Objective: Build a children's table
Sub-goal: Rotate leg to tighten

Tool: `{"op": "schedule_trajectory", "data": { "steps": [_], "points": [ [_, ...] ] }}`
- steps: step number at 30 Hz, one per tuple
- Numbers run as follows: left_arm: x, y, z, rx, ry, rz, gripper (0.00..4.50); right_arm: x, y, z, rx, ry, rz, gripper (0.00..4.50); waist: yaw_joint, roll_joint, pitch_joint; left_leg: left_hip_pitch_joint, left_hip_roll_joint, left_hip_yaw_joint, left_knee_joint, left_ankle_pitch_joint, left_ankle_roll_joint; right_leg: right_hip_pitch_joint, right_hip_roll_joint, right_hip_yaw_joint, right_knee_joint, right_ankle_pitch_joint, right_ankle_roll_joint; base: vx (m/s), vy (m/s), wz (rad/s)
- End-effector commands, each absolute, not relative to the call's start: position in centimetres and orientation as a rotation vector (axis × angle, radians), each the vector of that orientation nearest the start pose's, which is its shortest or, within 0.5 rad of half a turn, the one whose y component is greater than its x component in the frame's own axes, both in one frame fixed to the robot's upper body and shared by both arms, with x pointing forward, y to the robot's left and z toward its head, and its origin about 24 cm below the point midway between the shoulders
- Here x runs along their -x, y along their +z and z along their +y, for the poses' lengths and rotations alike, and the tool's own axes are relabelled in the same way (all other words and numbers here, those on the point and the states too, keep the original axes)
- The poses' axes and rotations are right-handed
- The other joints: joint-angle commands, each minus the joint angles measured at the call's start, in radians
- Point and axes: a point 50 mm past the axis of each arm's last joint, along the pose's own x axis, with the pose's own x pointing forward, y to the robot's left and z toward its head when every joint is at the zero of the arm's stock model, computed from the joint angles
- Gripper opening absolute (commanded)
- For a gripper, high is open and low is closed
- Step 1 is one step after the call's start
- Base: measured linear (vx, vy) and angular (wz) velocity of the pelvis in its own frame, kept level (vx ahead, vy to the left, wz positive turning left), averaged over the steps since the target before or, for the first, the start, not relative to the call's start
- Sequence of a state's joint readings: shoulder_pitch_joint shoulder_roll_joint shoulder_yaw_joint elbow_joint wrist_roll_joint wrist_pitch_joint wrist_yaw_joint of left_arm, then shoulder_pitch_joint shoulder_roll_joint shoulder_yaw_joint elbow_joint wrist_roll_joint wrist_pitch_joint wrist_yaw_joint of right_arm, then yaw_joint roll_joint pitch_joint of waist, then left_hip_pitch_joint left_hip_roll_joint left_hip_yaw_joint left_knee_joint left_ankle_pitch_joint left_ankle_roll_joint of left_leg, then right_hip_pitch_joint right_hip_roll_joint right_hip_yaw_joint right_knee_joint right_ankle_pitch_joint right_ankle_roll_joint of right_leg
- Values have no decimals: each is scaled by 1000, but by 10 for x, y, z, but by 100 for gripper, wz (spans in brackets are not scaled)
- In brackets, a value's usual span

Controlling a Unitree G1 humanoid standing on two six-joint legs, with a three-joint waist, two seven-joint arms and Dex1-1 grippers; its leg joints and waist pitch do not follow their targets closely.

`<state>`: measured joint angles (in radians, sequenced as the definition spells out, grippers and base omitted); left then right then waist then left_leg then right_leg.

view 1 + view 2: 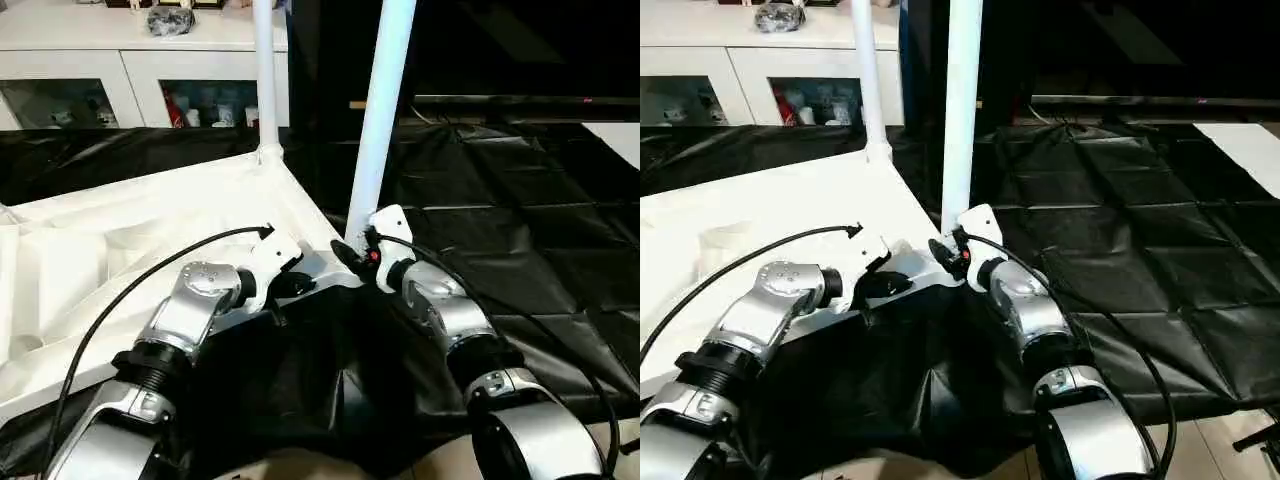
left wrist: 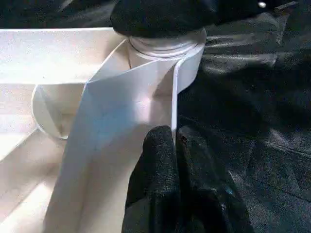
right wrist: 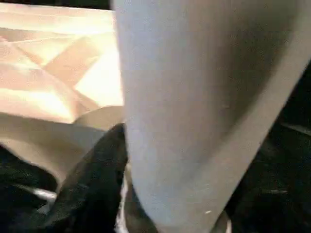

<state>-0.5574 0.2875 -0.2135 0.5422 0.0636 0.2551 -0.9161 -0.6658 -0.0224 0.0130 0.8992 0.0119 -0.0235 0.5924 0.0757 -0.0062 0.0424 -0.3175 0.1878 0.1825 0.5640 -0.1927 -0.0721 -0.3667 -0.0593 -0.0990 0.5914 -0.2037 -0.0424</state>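
The white tabletop (image 1: 150,220) lies upside down on a black sheet, its ribbed underside facing up. One white leg (image 1: 265,80) stands upright in the far corner socket. A second leg (image 1: 380,110) stands in the near corner socket (image 2: 165,46). My left gripper (image 2: 175,141) is shut on the tabletop's thin rim just beside that near corner. My right gripper (image 1: 352,255) sits at the base of the near leg, right at the socket, and the leg (image 3: 194,97) looms close in the right wrist view.
The black sheet (image 1: 520,220) covers the floor around the tabletop and to the right. A white glass-door cabinet (image 1: 120,70) stands at the back left, and dark furniture (image 1: 500,50) at the back right. Black cables run along both forearms.
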Motion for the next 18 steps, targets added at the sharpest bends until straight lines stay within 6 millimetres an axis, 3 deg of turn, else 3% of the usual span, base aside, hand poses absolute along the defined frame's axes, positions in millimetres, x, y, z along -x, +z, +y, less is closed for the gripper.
{"op": "schedule_trajectory", "data": {
  "steps": [1,3,5,6,7,9,10,12,18],
  "points": [
    [-326,60,103,-332,-1098,339,0,-309,9,-30,-25,1110,376,305,1,11,-39,-3,54,-30,-73,-310,26,17,-108,72,-101,-431,-112,0,0,0],
    [-322,59,109,-336,-1146,343,0,-307,10,-39,17,1186,368,315,1,9,-41,-12,55,-30,-73,-273,31,24,-107,73,-90,-370,-131,0,0,0],
    [-318,59,115,-340,-1173,354,0,-306,12,-49,42,1238,367,315,8,10,-48,-11,56,-24,-65,-227,48,28,-106,73,-82,-289,-150,28,-10,1],
    [-315,58,123,-344,-1210,362,0,-305,14,-61,76,1289,362,315,9,9,-53,-22,57,-23,-63,-164,63,37,-103,72,-68,-195,-170,55,-19,3],
    [-314,58,123,-344,-1213,363,0,-305,14,-62,79,1292,362,315,13,8,-60,-24,56,-19,-54,-97,81,40,-99,70,-52,-75,-190,69,-20,0],
    [-312,59,127,-351,-1238,364,0,-306,15,-71,106,1299,367,315,16,6,-64,-31,53,-17,-44,-17,111,38,-95,69,-33,79,-222,62,-21,1],
    [-309,59,131,-353,-1263,369,0,-306,15,-79,134,1307,375,315,16,6,-61,-32,53,-17,-43,-18,124,37,-97,67,-32,101,-233,0,0,0],
    [-308,59,136,-365,-1274,378,0,-307,15,-90,195,1308,380,315,19,5,-58,-30,55,-15,-42,-59,119,36,-100,67,-37,41,-232,0,0,0],
    [-308,59,143,-378,-1263,383,0,-310,19,-103,261,1293,372,315,23,4,-49,-21,60,-18,-54,-147,61,32,-100,68,-57,-168,-188,0,0,0]
  ]
}}
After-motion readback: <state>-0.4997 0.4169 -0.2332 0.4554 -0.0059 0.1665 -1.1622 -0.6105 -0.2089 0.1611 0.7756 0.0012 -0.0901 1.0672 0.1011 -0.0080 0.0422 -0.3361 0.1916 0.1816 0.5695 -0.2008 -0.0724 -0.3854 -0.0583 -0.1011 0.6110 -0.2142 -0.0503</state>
